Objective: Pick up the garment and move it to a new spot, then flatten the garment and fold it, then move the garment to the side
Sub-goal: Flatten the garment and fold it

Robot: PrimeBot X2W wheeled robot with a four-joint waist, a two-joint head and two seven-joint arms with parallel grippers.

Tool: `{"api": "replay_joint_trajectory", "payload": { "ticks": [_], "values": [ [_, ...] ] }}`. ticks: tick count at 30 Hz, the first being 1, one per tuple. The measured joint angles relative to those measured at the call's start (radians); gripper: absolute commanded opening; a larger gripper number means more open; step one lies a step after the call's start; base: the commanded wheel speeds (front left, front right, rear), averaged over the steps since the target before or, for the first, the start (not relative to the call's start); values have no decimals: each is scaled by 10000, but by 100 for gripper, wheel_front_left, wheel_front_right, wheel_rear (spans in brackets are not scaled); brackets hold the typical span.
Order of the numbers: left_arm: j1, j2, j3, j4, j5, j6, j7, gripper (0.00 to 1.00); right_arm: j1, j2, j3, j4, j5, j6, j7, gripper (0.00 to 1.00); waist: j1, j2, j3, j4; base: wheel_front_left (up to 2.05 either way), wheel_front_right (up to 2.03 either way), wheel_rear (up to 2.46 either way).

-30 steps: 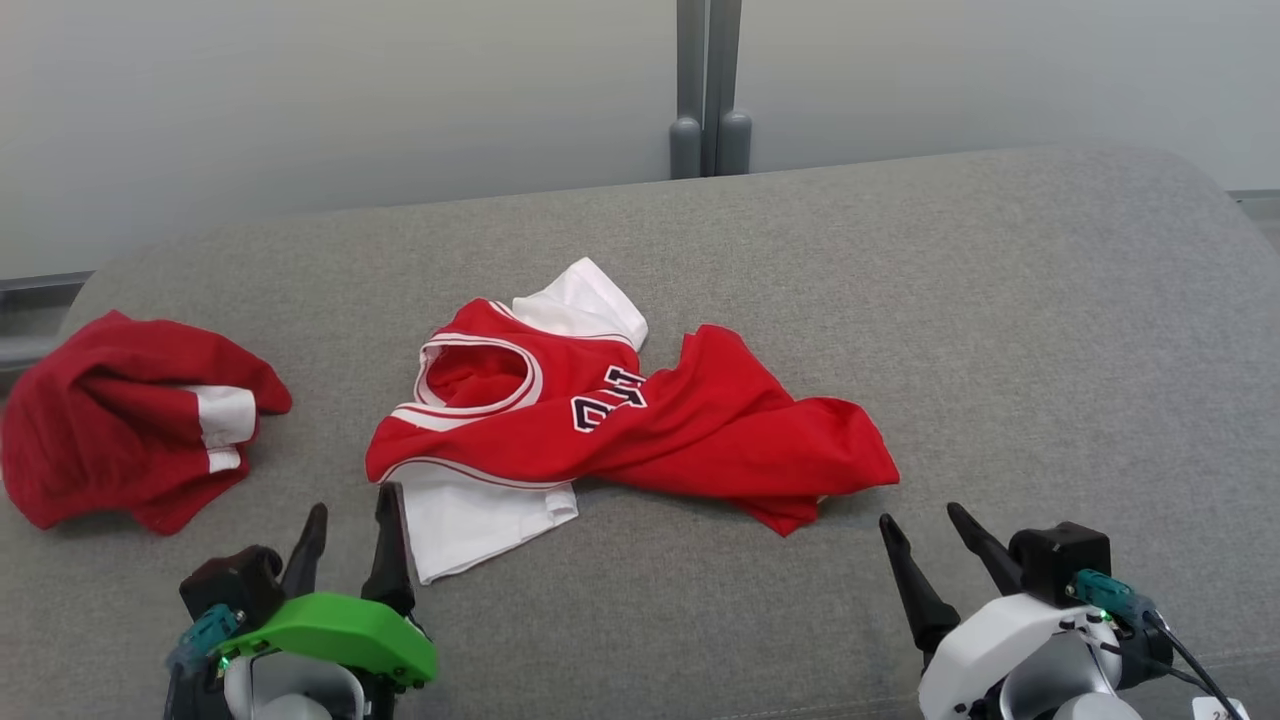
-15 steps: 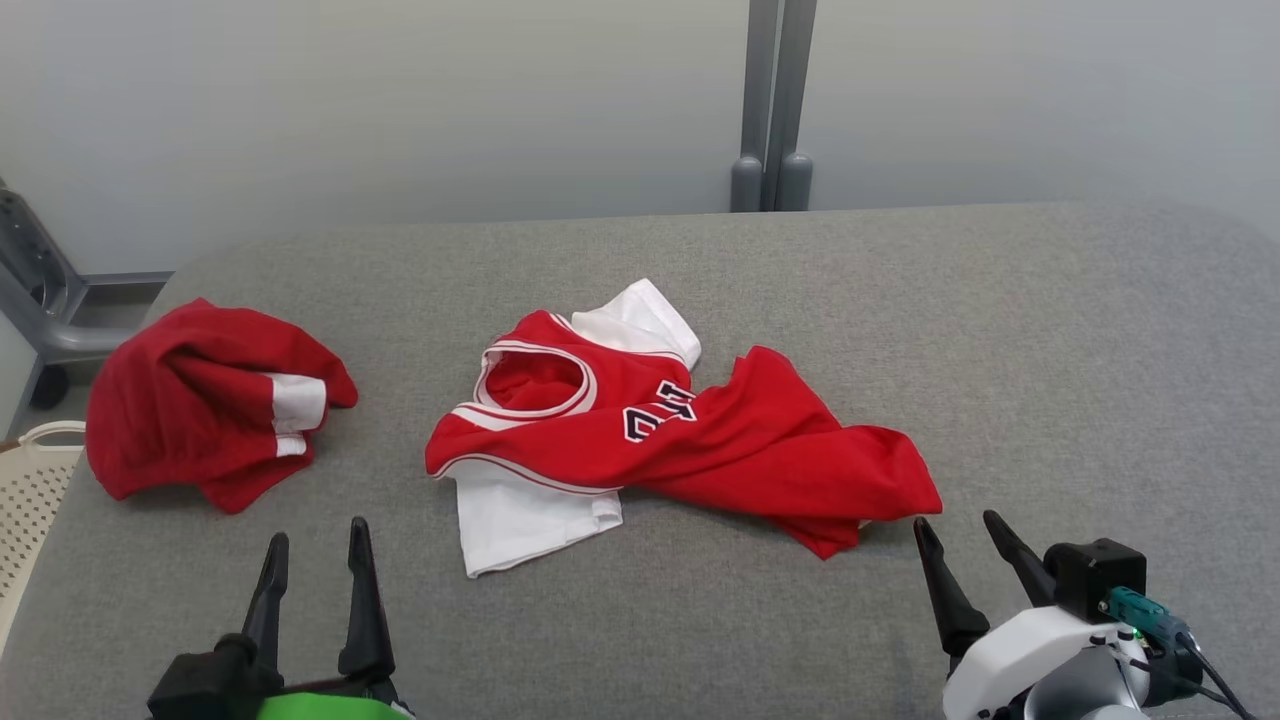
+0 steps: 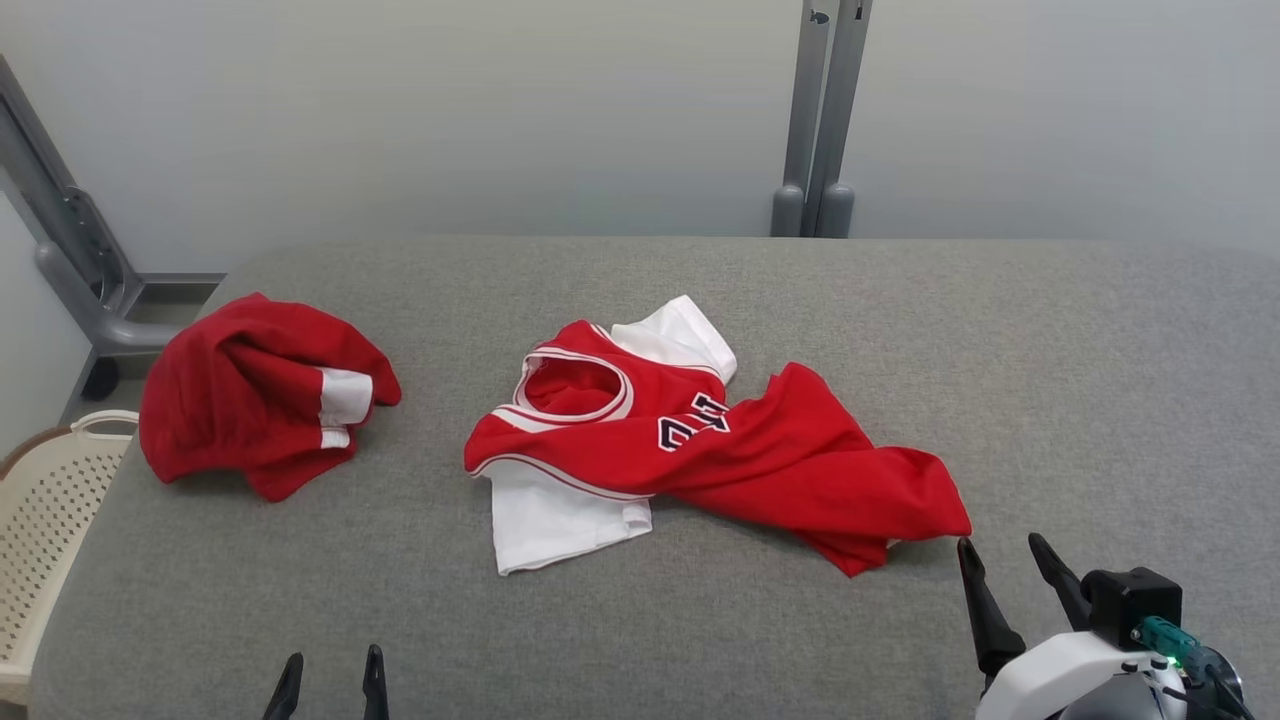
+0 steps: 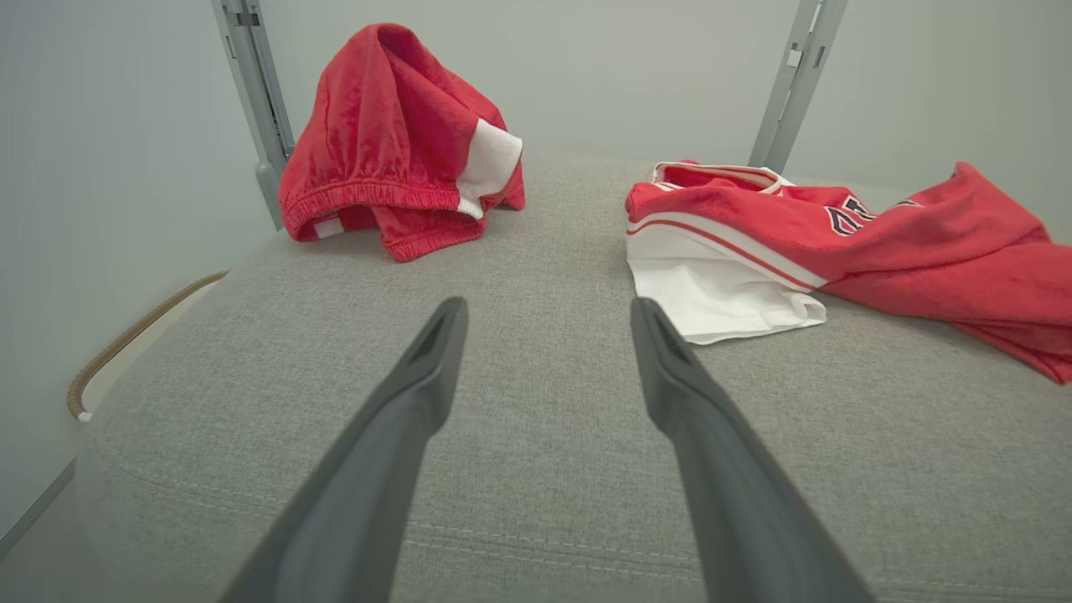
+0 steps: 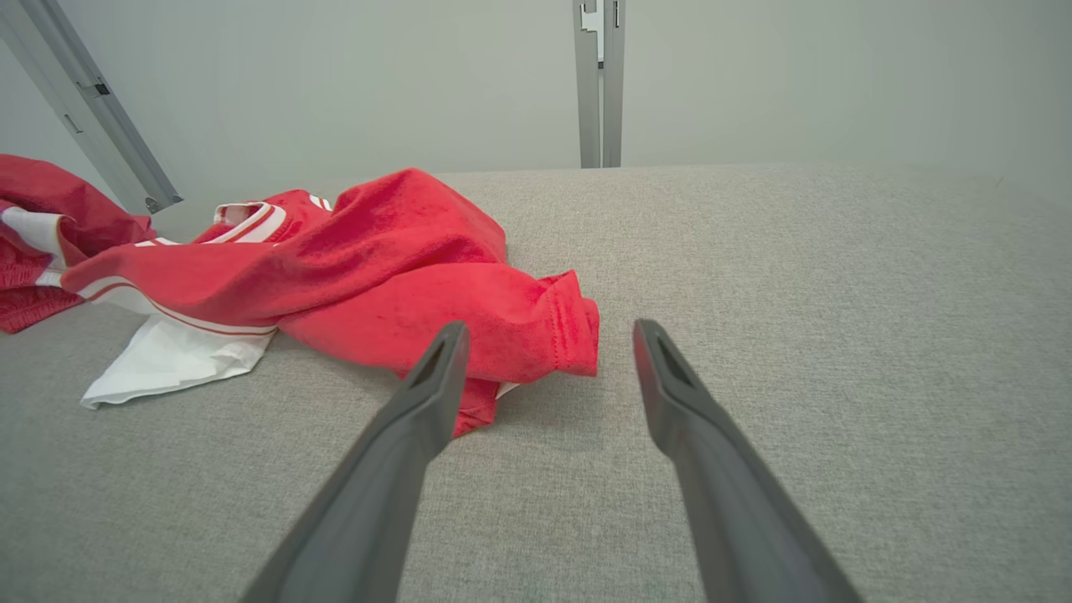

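A grey padded surface (image 3: pixel 300 600) stretches before a pale wall (image 3: pixel 500 120), with a metal post (image 3: pixel 820 120) rising behind it. The red-and-white jersey (image 3: pixel 780 460) lies crumpled near the middle of the surface, neck opening upward, a white sleeve poking out at its near edge and its red body trailing off to the robot's right. Well to the left of the jersey sits a bundled red garment (image 3: pixel 250 400), and farther left still, off the surface, the rim of a cream perforated basket (image 3: pixel 40 520). The left gripper (image 3: pixel 333 658) is low, near and left of the jersey's white sleeve. Its two dark fingers point forward with the jaws spread wide and hold nothing. In the left wrist view they aim over bare cushion at the gap between the jersey and the red bundle. The right gripper (image 3: pixel 1000 545) reaches in from the near right on its white wrist, fingers tilted up and slightly left, jaws parted wide and empty. Its tips are just beside the jersey's red hem corner.
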State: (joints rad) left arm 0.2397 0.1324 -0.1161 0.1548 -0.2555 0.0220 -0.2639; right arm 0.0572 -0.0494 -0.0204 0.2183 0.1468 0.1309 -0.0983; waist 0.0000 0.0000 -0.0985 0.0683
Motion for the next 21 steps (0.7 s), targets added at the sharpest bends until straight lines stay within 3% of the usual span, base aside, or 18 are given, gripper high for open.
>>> {"api": "replay_joint_trajectory", "payload": {
  "ticks": [9, 16, 21],
  "values": [
    [-12, -19, -96, 188, 8, -90, -2, 100, -91, 2, 52, 44, -8, 0, 600, 100, 0, 0, -47, 69, 0, 0, 0],
    [-115, -136, -245, 291, -48, -226, -2, 100, -1691, 6, -309, 284, -311, 0, 2782, 100, 0, 0, 79, -11, 0, 0, 0],
    [-322, -173, -439, 437, -50, -314, -2, 100, -3273, -4, -913, 1574, -433, 0, 4792, 100, 0, 0, 211, 125, 0, 0, 0]
  ]
}}
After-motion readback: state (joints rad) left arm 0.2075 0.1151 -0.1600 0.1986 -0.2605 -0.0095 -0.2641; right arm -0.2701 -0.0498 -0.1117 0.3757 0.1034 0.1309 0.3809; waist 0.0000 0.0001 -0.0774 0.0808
